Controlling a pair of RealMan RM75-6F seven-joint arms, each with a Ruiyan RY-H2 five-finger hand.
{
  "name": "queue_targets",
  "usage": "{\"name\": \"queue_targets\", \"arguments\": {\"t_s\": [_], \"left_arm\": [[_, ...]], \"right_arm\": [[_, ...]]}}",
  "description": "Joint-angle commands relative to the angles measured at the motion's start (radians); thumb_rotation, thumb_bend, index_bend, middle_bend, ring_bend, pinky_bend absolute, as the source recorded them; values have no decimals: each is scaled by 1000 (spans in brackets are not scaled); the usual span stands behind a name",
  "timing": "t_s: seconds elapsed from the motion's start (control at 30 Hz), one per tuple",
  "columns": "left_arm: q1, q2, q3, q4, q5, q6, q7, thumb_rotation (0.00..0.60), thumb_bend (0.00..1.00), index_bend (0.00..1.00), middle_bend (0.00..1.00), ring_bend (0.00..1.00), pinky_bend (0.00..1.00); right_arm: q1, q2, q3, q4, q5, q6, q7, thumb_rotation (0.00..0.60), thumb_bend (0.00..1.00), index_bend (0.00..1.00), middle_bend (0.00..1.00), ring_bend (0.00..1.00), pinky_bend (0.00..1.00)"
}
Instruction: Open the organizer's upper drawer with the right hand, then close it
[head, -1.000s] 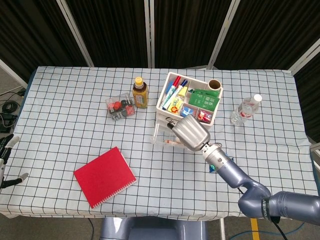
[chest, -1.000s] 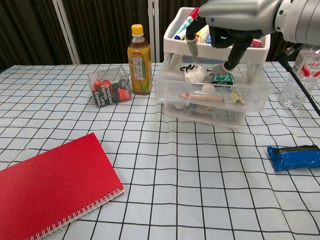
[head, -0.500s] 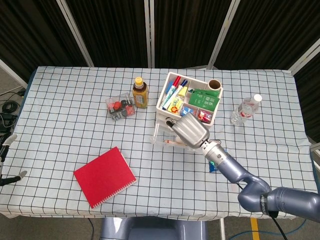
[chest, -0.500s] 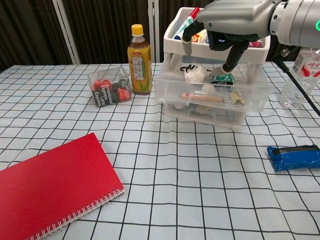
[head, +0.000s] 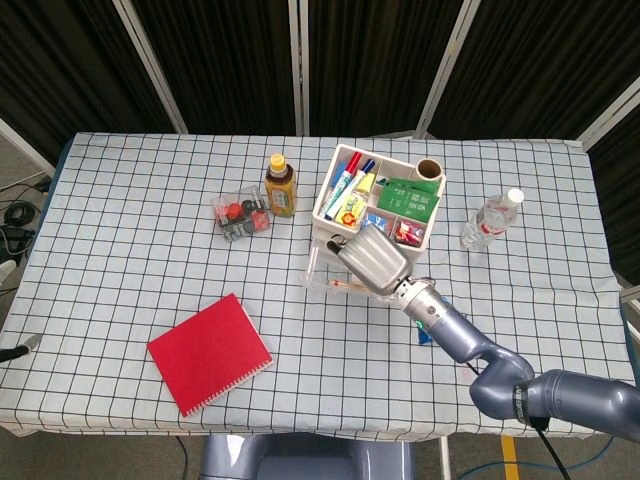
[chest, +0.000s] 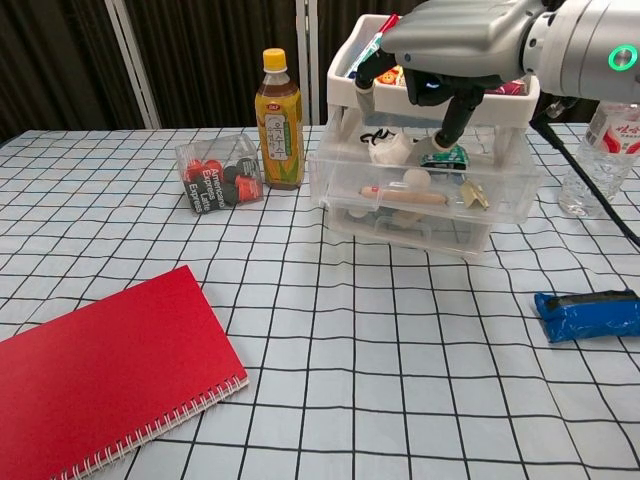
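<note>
While the clear plastic upper drawer (chest: 425, 185) stands pulled out from the white desk organizer (head: 377, 205) near the table's middle, the robot's silver right hand (chest: 450, 45) hovers above it, fingers (chest: 448, 118) curled downward into the drawer, holding nothing; the left hand is just in view at the far left.

— Where does the organizer (chest: 430, 150) stand?

— Right under the right hand (chest: 455, 45), a white frame with clear plastic drawers and a top tray packed with markers and packets.

— And the upper drawer (chest: 425, 185)?

— Pulled out toward the table's front, below the hand's downward-curled fingers (chest: 452, 110). Through its clear front show small white items, a green packet and a wooden stick.

— Is it level?

— Level, jutting past the frame.
</note>
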Motion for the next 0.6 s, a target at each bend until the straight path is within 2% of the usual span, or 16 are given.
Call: {"name": "queue_targets", "arguments": {"t_s": [0.03, 0.6], "left_arm": [[1, 1, -1, 1, -1, 1, -4, 600, 158, 0, 0, 0, 0], [-5, -3, 0, 5, -11, -14, 5, 600, 157, 0, 0, 0, 0]], "right_arm": [[5, -10, -1, 15, -4, -6, -3, 600, 144, 379, 1000, 1000, 792], [9, -66, -15, 123, -53, -1, 3, 600, 144, 432, 1000, 1000, 793]]}}
